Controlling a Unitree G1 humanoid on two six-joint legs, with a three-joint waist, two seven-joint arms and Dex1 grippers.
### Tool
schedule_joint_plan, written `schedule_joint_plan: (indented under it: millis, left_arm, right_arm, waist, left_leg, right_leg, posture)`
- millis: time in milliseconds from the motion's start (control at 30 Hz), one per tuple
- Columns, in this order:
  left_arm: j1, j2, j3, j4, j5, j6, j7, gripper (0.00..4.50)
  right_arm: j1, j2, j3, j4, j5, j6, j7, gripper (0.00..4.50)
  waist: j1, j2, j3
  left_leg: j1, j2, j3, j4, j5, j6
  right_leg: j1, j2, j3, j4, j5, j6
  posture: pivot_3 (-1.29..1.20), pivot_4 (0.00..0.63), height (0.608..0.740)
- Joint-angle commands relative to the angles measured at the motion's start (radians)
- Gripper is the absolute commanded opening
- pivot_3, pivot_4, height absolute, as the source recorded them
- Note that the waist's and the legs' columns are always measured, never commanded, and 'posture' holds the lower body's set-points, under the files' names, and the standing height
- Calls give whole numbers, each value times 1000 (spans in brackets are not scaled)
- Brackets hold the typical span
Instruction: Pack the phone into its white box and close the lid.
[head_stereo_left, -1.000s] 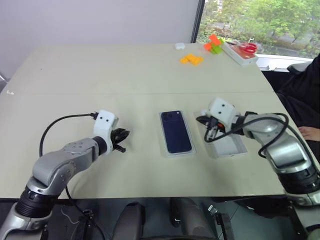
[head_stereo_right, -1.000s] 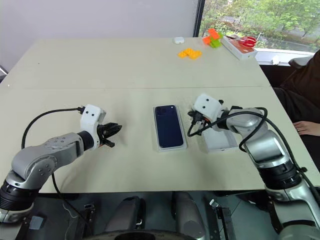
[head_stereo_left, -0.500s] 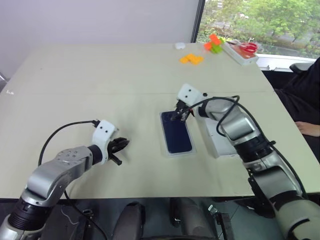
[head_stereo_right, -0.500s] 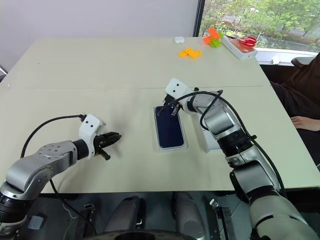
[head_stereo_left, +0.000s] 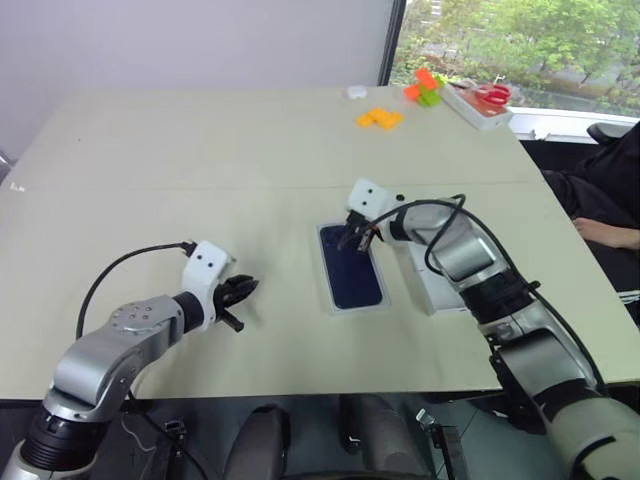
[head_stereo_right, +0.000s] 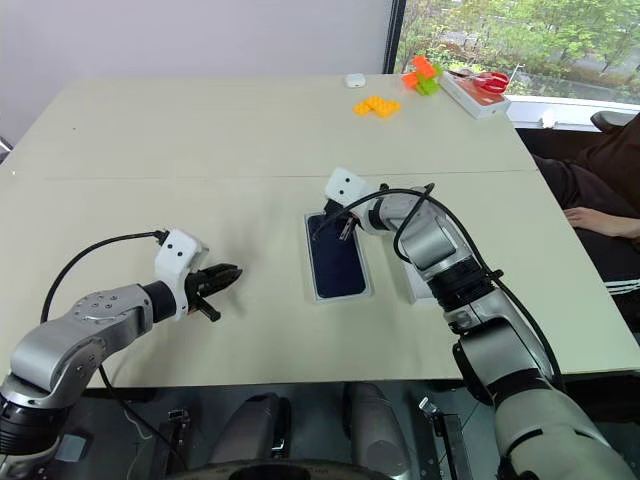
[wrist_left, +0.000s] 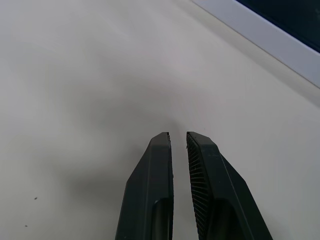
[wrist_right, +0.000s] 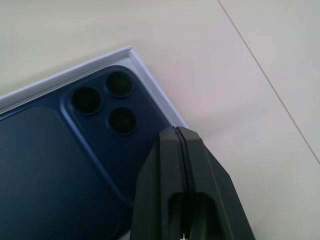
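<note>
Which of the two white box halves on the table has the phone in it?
The white box toward the robot's left holds the dark blue phone, with the shut right gripper over its far end. The lid beside it, to the right, holds no phone.

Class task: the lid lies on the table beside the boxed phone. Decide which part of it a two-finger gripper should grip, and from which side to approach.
Probably one long wall of the lid, pinched from above. It is a shallow shell lying flat on the table, so the thin upright rim is the only graspable edge. The right long side looks freer: the white box with the phone sits close along the left one, where the shut right gripper hovers.
</note>
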Motion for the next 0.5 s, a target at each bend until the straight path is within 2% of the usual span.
schedule_joint_plan:
  millis: [33,200,500]
  left_arm:
    - [-11,-7,22,-29,17,-4,-14,604]
    - [-9,-16,16,-28,24,14,-17,604]
    - [13,-32,5,-71,41,16,-37,604]
  right_arm:
    - [-1,-5,-27,-53,-6,0,-10,0]
    - [17,-29,-75,-134,11,8,-18,0]
    - [242,-277,-159,-467,54,44,102,0]
  waist:
    - [0,0,0]
    - [0,0,0]
    - [2,0,0]
  left_leg:
    - [0,0,0,0,0,0]
    - [0,0,0,1,0,0]
    - [0,-1,0,2,0,0]
  right_leg:
    - [0,0,0,1,0,0]
    - [-1,0,0,4,0,0]
    - [-1,-1,0,5,-3,0]
  posture:
    - [0,150,740]
    - [0,150,740]
    - [0,150,740]
